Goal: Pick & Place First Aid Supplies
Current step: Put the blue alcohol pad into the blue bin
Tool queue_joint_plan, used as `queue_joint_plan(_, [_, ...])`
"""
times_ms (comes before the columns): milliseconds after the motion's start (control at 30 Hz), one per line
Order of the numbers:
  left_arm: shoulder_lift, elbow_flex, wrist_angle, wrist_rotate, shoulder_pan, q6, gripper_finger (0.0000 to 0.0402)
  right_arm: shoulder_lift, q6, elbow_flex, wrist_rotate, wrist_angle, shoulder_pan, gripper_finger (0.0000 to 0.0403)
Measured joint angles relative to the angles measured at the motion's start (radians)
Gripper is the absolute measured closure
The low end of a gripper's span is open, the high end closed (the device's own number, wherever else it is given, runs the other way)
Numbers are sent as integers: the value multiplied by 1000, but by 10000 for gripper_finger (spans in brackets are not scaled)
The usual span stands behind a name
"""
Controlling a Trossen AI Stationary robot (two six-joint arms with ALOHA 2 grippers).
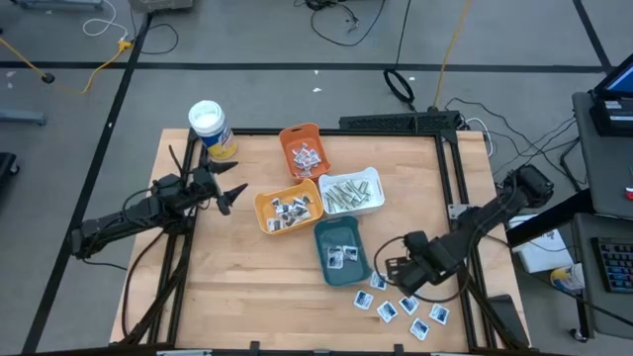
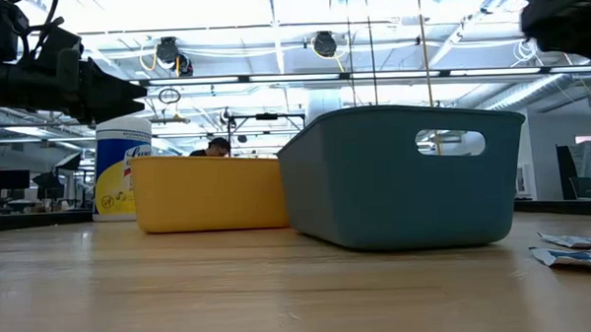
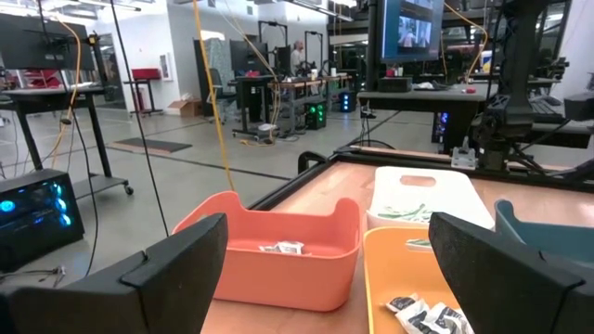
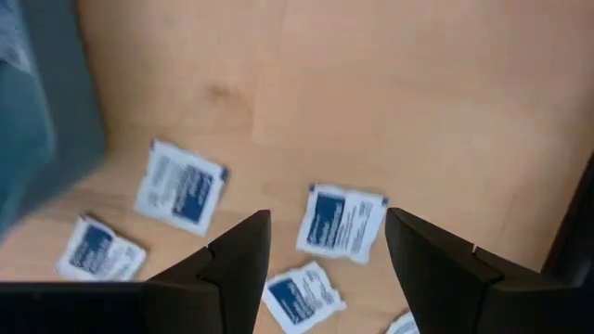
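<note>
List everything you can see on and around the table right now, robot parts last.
loose sachets: about seven, white with blue print, on the wood at the near right corner
teal tray: one, near centre, a few sachets inside
yellow-orange tray: one, left of centre, dark-print sachets inside
orange tray: one, far centre, pale sachets inside
white tray: one, right of the yellow-orange tray, grey-green strips inside
canister: one, white lid, yellow label, far left corner
table: one, light wood
left gripper: open, raised at the left, facing the trays
right gripper: open, empty, above the loose sachets
</note>
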Motion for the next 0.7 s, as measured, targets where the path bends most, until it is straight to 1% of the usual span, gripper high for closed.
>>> queue_joint_plan(67, [0,0,0,0,0,0,23,0,19,-21,-22,32,14,195])
queue_joint_plan(233, [0,0,0,0,0,0,23,1,60,-77,-23,97,40,195])
queue_joint_plan(433, [0,0,0,0,0,0,23,27,71,-148,-74,219,44,195])
queue_joint_plan(533, [0,0,0,0,0,0,23,40,77,-185,-75,298,44,195])
queue_joint_plan(700, [0,0,0,0,0,0,23,43,98,-241,-75,373,43,195])
